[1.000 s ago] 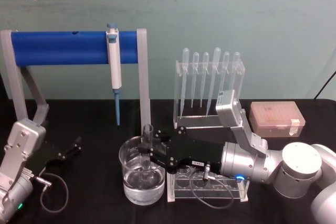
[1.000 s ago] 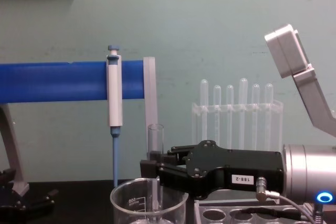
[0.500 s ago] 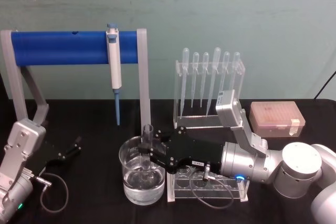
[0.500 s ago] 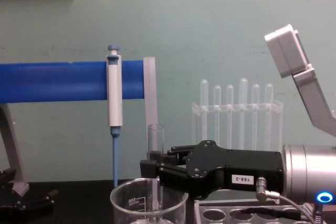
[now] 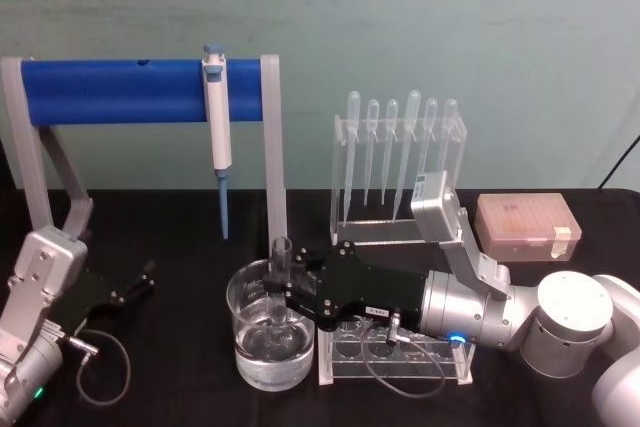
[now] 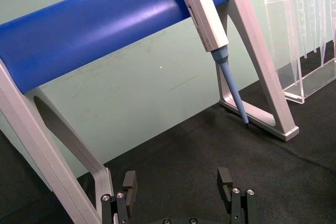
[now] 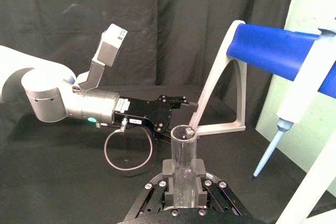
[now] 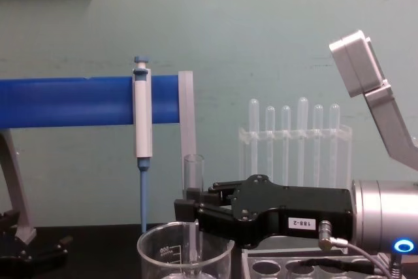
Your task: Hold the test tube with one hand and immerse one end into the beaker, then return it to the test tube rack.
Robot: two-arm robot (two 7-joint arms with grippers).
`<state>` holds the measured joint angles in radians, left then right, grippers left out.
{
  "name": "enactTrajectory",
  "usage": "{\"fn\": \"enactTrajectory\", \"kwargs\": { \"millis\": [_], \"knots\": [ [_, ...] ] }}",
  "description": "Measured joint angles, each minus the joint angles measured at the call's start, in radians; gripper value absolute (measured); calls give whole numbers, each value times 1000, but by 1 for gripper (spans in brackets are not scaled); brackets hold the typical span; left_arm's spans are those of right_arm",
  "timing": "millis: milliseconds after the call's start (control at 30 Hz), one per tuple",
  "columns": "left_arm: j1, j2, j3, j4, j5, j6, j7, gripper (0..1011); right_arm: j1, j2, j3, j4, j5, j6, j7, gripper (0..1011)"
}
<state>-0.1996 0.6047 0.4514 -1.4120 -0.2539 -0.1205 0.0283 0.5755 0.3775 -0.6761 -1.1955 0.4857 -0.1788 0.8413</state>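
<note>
While the right pincer (image 5: 277, 297) grips the clear, open-rimmed test tube (image 5: 281, 253) upright, bottom inside the beaker (image 5: 247, 359), nothing has moved; left pincer (image 6: 176, 180) gapes.

The black right hand (image 7: 183, 182) clamps the upright clear glass test tube (image 7: 184, 153) between its fingers. Beyond the tube, at eleven o'clock, sits the black left hand (image 7: 178, 103) on its silver arm. A blue-and-white micropipette (image 7: 310, 87) hangs at two o'clock.

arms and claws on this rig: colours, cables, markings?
Right claw: black, angular, with a white number label and a grey cable looping from its base. Its wrist is a silver cylinder with a blue light ring and a silver boxy bracket above. Left claw: black, silver boxy wrist, grey cable loop, small green light.
</note>
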Motion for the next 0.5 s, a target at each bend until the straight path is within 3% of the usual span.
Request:
{"fn": "enactTrajectory", "kwargs": {
  "millis": [500],
  "knots": [
    [0,0,0,0,0,0,0,1000,0,0,0,0,0,0,0,224]
  ]
}}
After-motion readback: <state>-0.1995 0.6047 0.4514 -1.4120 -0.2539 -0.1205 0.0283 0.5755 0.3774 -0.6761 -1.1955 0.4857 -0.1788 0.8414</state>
